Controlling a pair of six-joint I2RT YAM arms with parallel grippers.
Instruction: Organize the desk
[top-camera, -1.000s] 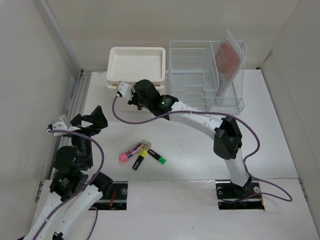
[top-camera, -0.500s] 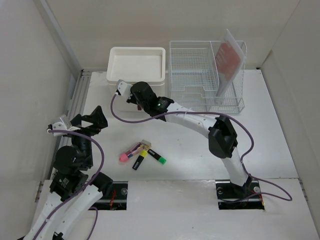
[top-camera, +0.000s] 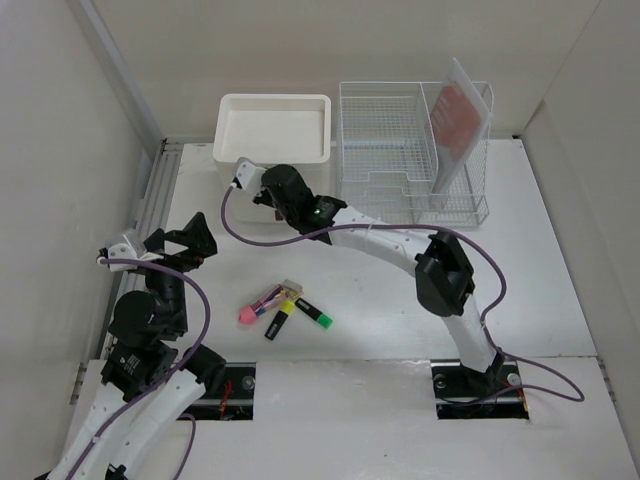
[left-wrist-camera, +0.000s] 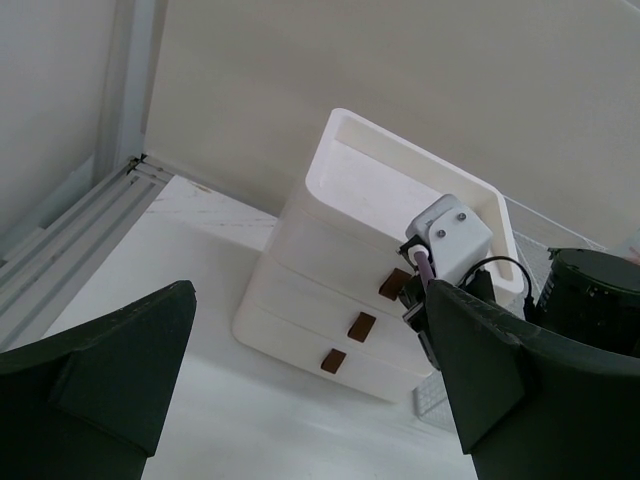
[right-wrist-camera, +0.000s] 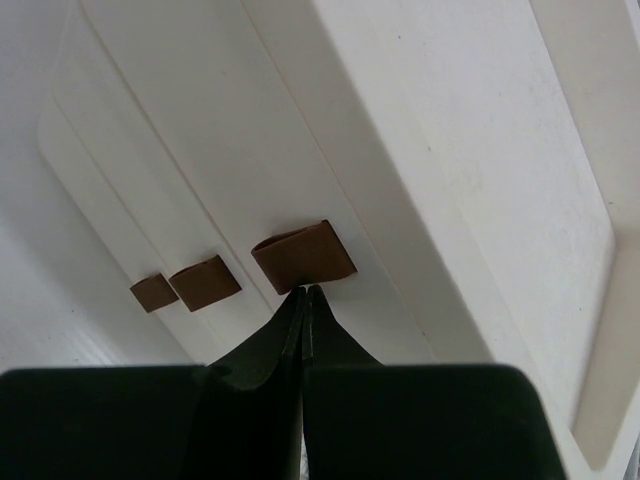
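The desk (top-camera: 380, 290) is a wide white tabletop. At its back stands a white drawer unit (top-camera: 273, 130) with three brown handles. My right gripper (top-camera: 268, 190) is shut, and its tips (right-wrist-camera: 305, 290) touch the lower edge of the top handle (right-wrist-camera: 303, 255) with nothing between them. My left gripper (top-camera: 195, 240) is open and empty near the left side, its view facing the drawer unit (left-wrist-camera: 330, 260) from a distance. Pink (top-camera: 250, 312), yellow (top-camera: 277, 322) and green (top-camera: 313, 314) highlighters lie bunched together on the desk between the arms.
A white wire-mesh rack (top-camera: 400, 150) stands right of the drawer unit, with a red and white flat pack (top-camera: 458, 115) upright in its right section. Beige walls enclose the desk. A metal rail (top-camera: 150, 200) runs along the left edge.
My right gripper has shifted a little at the front of the drawer unit, staying shut. The left arm has barely moved.
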